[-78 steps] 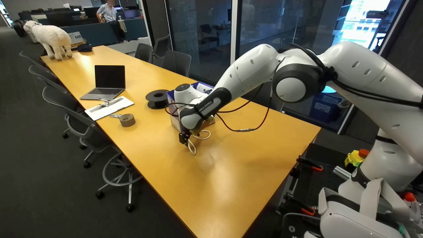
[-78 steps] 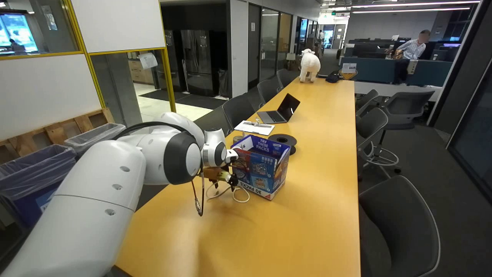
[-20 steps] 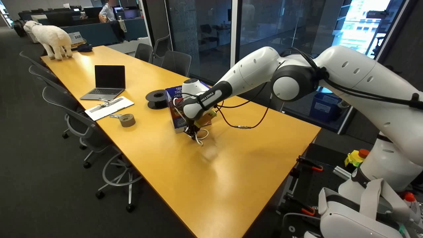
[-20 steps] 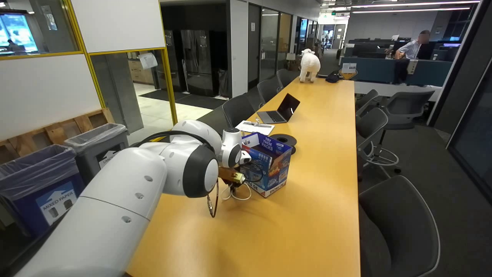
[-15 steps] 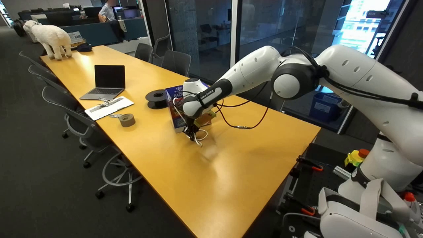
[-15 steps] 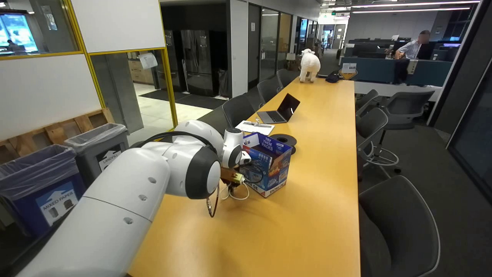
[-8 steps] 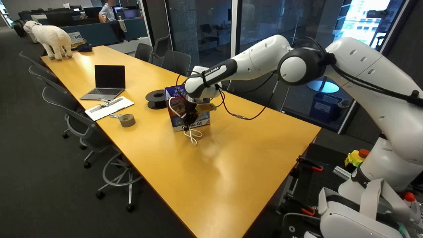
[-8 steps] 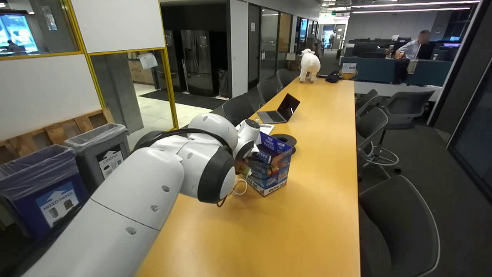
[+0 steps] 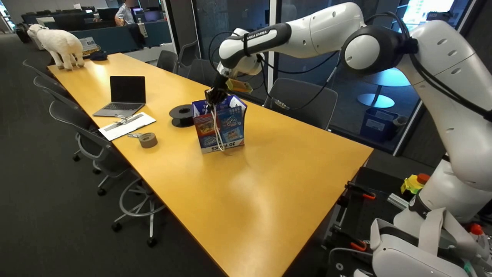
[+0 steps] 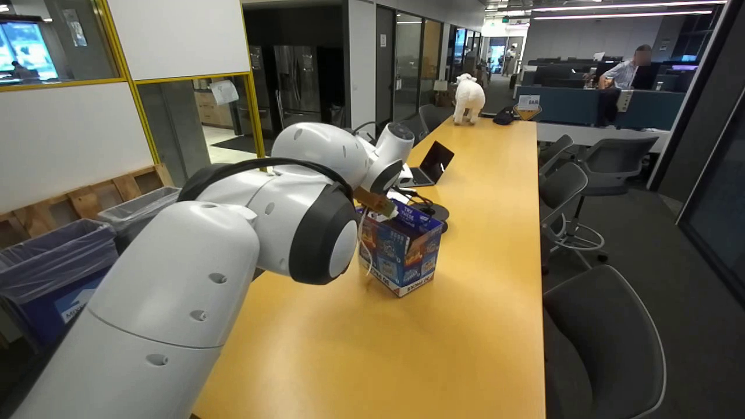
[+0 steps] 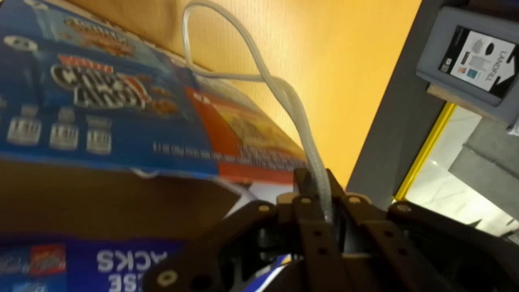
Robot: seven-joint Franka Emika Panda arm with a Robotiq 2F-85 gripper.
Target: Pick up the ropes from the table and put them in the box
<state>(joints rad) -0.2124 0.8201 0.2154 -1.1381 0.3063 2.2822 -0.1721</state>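
My gripper (image 9: 211, 104) is shut on a thin white rope (image 9: 216, 127) at the rim of the blue printed box (image 9: 232, 129). In the wrist view the rope (image 11: 298, 109) runs out from between the fingertips of the gripper (image 11: 320, 180). It hangs in a loop outside the box (image 11: 101, 93), beside the printed wall. Whether its lowest part touches the table (image 9: 269, 184) I cannot tell. A small pale curve shows at the box's rim in the wrist view, too blurred to name. In an exterior view the arm hides the fingers, and part of the rope (image 10: 366, 250) shows.
Behind the box lies a black spool (image 9: 181, 115). A tape roll (image 9: 148, 140), a white clipboard (image 9: 128, 125) and a laptop (image 9: 125, 94) are farther along the table. Dark cables (image 9: 303, 71) hang from the arm. A chair (image 9: 303, 102) stands by the table's far edge.
My gripper has risen from low in front of the box to the level of its rim. The rope, formerly looped on the table, has come up with it and now hangs along the box's side.
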